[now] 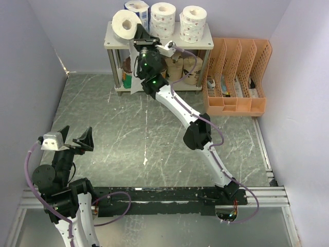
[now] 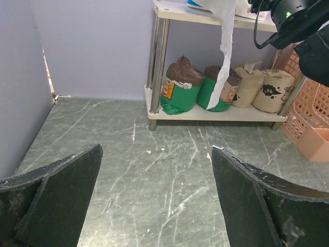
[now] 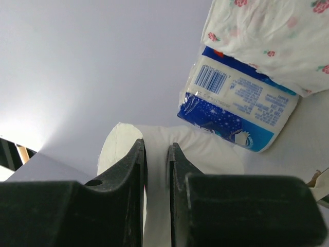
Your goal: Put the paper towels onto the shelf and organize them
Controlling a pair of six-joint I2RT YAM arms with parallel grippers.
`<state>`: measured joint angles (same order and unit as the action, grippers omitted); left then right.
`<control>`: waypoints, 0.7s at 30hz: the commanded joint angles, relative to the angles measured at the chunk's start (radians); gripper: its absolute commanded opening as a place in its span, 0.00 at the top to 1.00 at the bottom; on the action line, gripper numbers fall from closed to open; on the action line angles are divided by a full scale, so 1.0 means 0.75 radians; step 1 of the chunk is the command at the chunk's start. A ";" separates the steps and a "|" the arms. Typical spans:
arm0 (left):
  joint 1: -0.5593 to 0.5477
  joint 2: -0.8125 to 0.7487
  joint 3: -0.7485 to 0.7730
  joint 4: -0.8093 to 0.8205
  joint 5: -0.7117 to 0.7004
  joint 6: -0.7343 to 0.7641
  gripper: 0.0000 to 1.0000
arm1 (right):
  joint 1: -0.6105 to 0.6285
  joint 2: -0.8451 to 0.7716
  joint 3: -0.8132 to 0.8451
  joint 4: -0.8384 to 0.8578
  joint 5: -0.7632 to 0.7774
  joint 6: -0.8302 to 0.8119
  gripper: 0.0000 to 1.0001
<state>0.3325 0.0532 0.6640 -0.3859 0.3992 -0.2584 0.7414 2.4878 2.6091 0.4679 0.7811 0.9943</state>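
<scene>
The shelf [image 1: 207,42] stands at the far wall. On its top board are a plain white roll [image 1: 125,23], a blue-white wrapped roll [image 1: 137,7] and two patterned white rolls [image 1: 163,18] [image 1: 194,23]. My right gripper [image 1: 142,40] is shut on the plain white roll [image 3: 211,148], pinching its paper at the board's left end. The roll's loose sheet [image 2: 224,56] hangs down toward the lower tier. Green-and-brown bags [image 2: 181,88] and tan bags [image 2: 272,90] sit on the lower board [image 2: 247,115]. My left gripper [image 1: 72,139] is open and empty, well above the table at the near left.
An orange perforated file organizer [image 1: 237,77] stands right of the shelf against the right wall. The blue-white roll [image 3: 237,103] and a patterned roll [image 3: 267,31] lie close beside my right gripper [image 3: 156,148]. Walls close in the left, back and right.
</scene>
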 commanded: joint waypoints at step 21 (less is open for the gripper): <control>-0.048 0.188 0.143 -0.014 0.223 0.305 0.01 | -0.120 0.104 0.056 0.103 -0.145 0.164 1.00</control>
<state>0.3199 0.0963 0.6720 -0.3847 0.4137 -0.2348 0.6670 2.5649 2.6255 0.5064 0.6823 1.1065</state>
